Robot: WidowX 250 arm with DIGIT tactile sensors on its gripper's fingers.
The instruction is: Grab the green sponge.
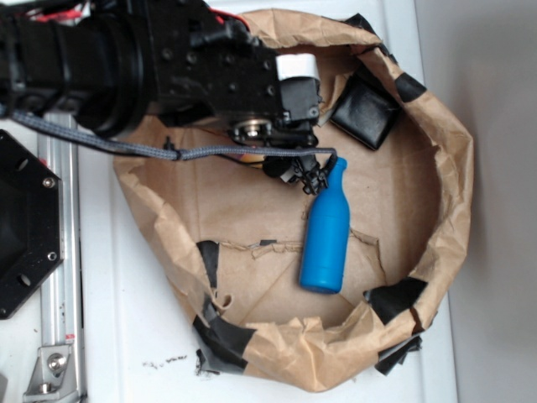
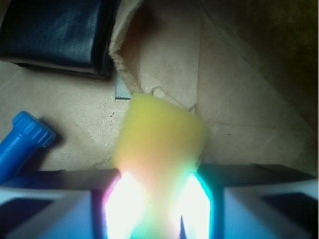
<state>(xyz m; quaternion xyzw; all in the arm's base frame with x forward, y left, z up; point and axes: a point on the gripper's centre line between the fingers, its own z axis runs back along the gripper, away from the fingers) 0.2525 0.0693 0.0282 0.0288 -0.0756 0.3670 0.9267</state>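
Crumpled brown paper, patched with black tape, forms the nest-like work surface on a white table. Inside it, the WidowX gripper pinches the green sponge, a yellow foam wedge, between its fingers; the wrist view shows the foam wedged in the jaws and projecting ahead of them. A blue bottle lies just beside the gripper, a black pad beyond it. The grasp itself appears made; the next move likely calls for a steady lift, squeezing firmly enough that the soft foam does not slip.
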